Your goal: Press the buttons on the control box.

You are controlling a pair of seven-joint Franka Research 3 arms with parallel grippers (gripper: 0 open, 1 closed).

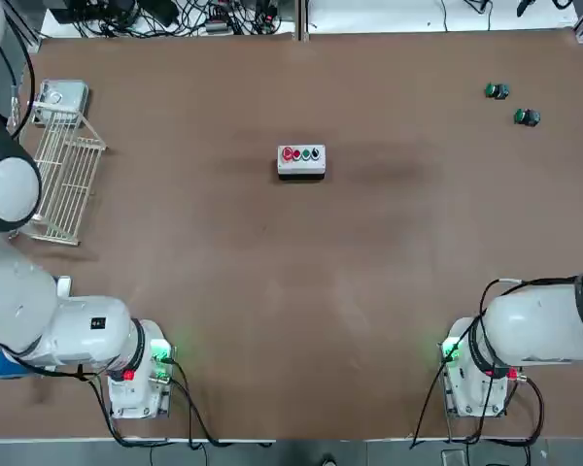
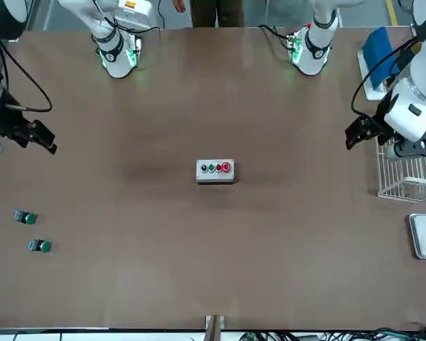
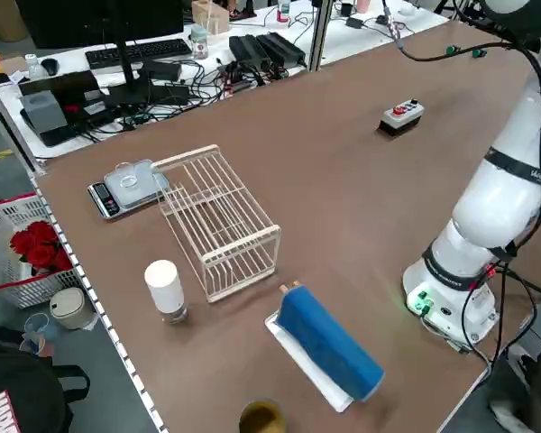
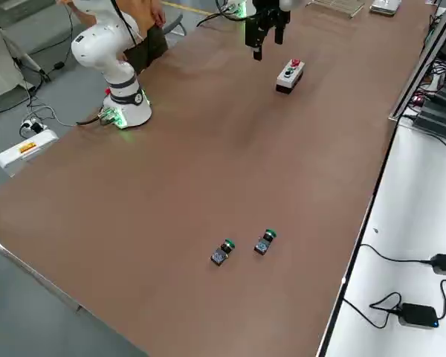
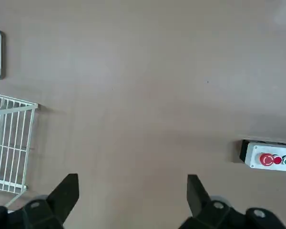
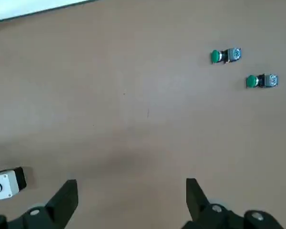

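Note:
The control box (image 1: 301, 161) is small and white-grey and sits near the middle of the table, also seen from the front (image 2: 215, 171). Its buttons (image 1: 302, 153) form a row on the white-grey top: a larger red, a red, a green and a dark one. My left gripper (image 2: 355, 136) hangs open high over the table's left side, by the wire rack; in its wrist view (image 5: 132, 183) the box (image 5: 269, 156) lies far off. My right gripper (image 2: 44, 144) hovers open over the right side, and its wrist view (image 6: 131, 188) catches the box (image 6: 5, 183) at the edge.
A white wire rack (image 1: 63, 180) and a small scale (image 1: 63, 95) stand at the far left. Two loose green-black knobs (image 1: 497, 90) (image 1: 527, 116) lie at the far right. A blue block (image 3: 329, 343) and a white cylinder (image 3: 165, 289) sit near the left edge.

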